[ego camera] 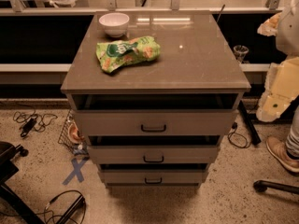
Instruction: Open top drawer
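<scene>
A grey-brown cabinet [196, 55] stands in the middle of the view with three drawers. The top drawer [112, 122] is the widest front, with a small dark bar handle [153, 128]. It stands pulled out a little, with a dark gap between its front and the cabinet top. The two narrower drawer fronts [121, 154] [121, 176] below also stand out a little. My gripper shows in this view. Its white and cream parts [280, 85] show at the right edge, apart from the drawers.
A white bowl [114, 23] and a green snack bag [127, 52] lie on the cabinet top. A person's shoe [281, 154] and a chair foot [275, 185] are at the right. Cables [30, 122], a wire basket [69, 134] and blue tape [74, 170] are at the left.
</scene>
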You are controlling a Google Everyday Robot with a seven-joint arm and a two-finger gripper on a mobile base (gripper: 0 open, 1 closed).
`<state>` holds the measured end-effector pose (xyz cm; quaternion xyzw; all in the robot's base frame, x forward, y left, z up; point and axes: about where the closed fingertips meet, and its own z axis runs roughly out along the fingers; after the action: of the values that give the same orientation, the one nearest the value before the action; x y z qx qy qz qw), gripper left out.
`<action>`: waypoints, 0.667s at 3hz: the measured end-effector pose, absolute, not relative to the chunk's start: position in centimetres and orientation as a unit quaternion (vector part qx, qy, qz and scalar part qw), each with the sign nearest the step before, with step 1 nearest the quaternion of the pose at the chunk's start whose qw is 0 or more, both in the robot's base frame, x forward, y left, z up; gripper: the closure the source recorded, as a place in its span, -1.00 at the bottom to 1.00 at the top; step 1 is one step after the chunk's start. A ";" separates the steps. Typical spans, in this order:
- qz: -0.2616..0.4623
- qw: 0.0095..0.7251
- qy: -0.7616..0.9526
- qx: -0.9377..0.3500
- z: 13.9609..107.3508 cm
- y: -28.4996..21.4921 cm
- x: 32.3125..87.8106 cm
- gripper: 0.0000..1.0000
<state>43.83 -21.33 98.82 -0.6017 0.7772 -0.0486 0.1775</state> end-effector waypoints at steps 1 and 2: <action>-0.049 0.178 0.777 -0.602 98.8 -21.3 43.8 -1.00; -0.046 0.194 0.776 -0.598 97.2 -21.0 44.5 -1.00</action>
<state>44.51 -21.03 97.24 -0.5984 0.7762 -0.0456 0.1936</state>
